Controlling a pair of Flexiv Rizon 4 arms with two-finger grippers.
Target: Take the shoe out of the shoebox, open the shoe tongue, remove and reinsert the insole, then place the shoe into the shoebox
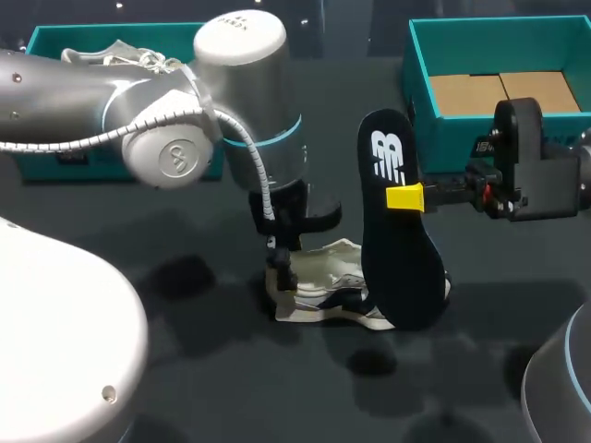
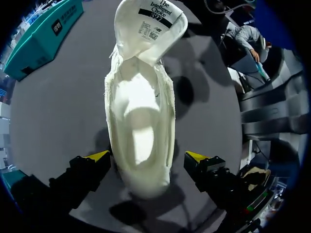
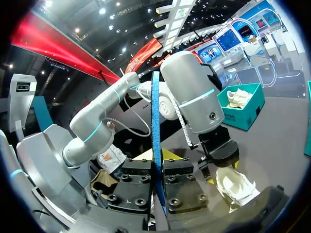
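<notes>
Right gripper [image 1: 406, 197] is clamped tight on the insole [image 1: 399, 249], its fingers pressed flat against the two faces with the thin edge running up between them (the right wrist view shows this edge-on). The insole stands nearly upright at the right end of the shoe [image 1: 328, 291], dark side with a white logo facing the head camera. Its lower end overlaps the shoe there, and I cannot tell whether the two touch.

The shoe is white and sits upright on the table [image 1: 185, 369], out of both boxes. Its tongue [image 2: 150, 24] is folded well back, so the label on its underside shows and the inside lies open.

Left gripper [image 2: 147, 156] is directly above the shoe, pointing down. Its fingers are spread wide and straddle the shoe's near end. One yellow fingertip [image 2: 98, 156] is just beside the shoe's side, and the other stands apart from it with a gap, so nothing is gripped.

Behind the shoe to the left is the left box [image 1: 55, 37], with a second shoe [image 1: 120, 55] in it. Behind the shoe to the right is the right box [image 1: 443, 129], lined with cardboard [image 1: 499, 92].
</notes>
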